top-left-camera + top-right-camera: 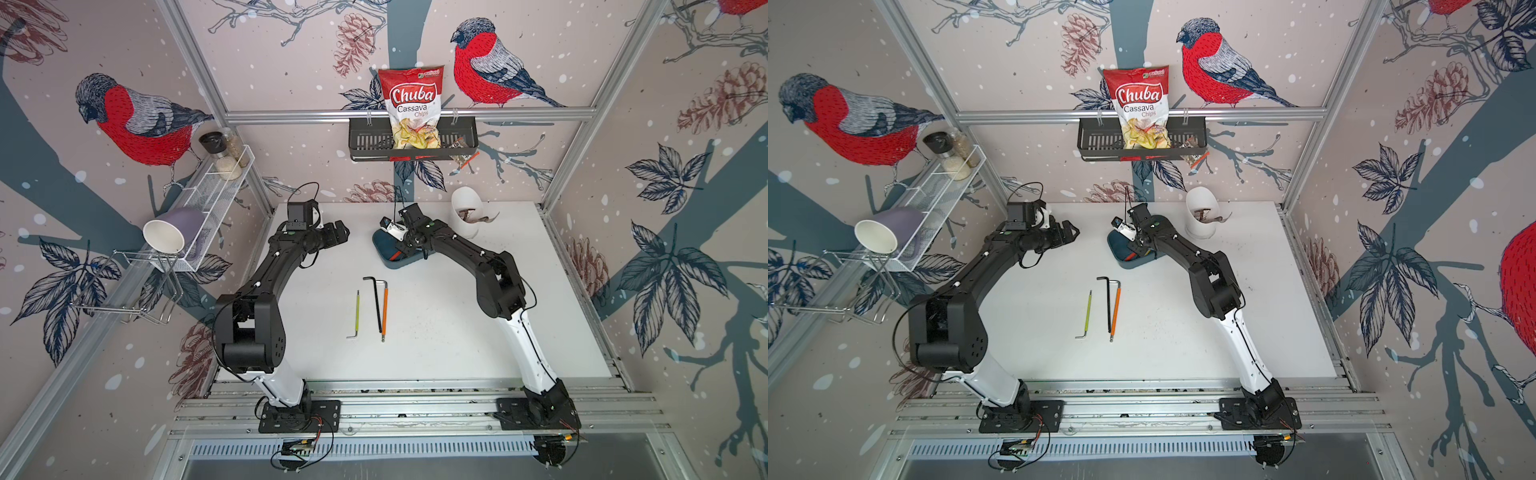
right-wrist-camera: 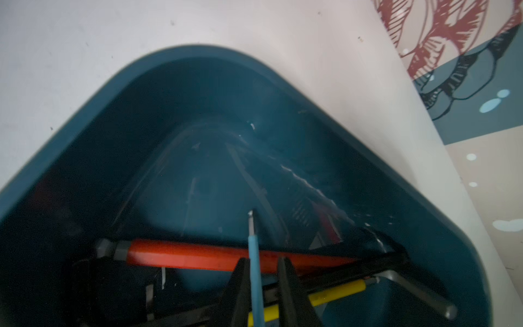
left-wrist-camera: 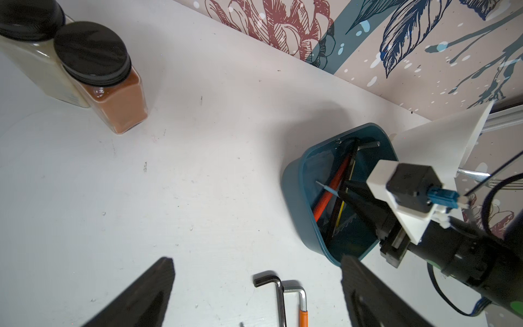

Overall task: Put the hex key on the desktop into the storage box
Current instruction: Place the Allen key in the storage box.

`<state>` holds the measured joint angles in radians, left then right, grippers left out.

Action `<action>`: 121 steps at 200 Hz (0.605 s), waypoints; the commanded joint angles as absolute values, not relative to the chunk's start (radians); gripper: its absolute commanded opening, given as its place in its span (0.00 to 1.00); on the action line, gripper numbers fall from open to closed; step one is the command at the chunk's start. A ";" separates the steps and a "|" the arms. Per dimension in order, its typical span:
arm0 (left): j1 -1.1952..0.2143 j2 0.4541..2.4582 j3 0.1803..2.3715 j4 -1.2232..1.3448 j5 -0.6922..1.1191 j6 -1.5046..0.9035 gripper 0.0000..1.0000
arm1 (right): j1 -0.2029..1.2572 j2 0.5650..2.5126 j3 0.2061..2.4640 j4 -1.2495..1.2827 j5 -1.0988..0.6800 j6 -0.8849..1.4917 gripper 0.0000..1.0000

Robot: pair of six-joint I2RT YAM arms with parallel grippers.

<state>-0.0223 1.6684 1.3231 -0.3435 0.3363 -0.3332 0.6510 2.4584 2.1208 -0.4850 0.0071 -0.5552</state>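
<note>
the right tool (image 2: 262,259) is seen lowered into the storage box (image 2: 198,52), which is set on the worktop (image 1: 457,311) towards the back wall, near a white cup (image 1: 465,208). its fingers are held slightly apart, and a blue-sleeved hex key (image 2: 254,252) stands between them. a gap is seen between this key and one finger, so it is not clamped. the key's bare tip is pointed at the floor of the box, but whether the floor is touched cannot be told. a red-sleeved hex key (image 2: 198,254) and a yellow-sleeved hex key (image 2: 334,291) are already laid in the box, underneath the fingers. three more keys are left out on the worktop, between the two arms and in front of the box. a black hex key (image 1: 376,303) and an orange-sleeved hex key (image 1: 385,309) are laid side by side, just beside each other. a green-sleeved hex key (image 1: 355,311) is laid apart from them, towards the left arm. the left tool (image 3: 256,260) is held above the worktop beside the box, with its fingers spread wide and nothing between them.
</note>
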 commanded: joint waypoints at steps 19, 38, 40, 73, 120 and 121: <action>-0.020 1.679 1.329 -0.329 0.323 -0.319 0.95 | 0.652 2.480 2.113 -0.404 0.020 -0.569 0.34; -0.020 1.690 1.335 -0.335 0.330 -0.319 0.95 | 0.655 2.482 2.115 -0.394 0.039 -0.552 0.50; -0.021 1.690 1.335 -0.335 0.331 -0.318 0.95 | 0.656 2.481 2.114 -0.392 0.042 -0.548 0.51; -0.021 1.690 1.333 -0.333 0.330 -0.321 0.95 | 0.656 2.419 2.099 -0.333 0.072 -0.434 0.63; -0.021 1.693 1.329 -0.320 0.367 -0.335 0.95 | 0.703 2.201 1.973 -0.226 0.225 -0.056 0.68; -0.021 1.693 1.329 -0.319 0.367 -0.336 0.95 | 0.706 2.194 1.965 -0.221 0.225 -0.050 0.69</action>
<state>-0.0223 1.6913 1.3254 -0.3458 0.3382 -0.3332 0.6682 2.3291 2.0701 -0.3504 0.1276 -0.3279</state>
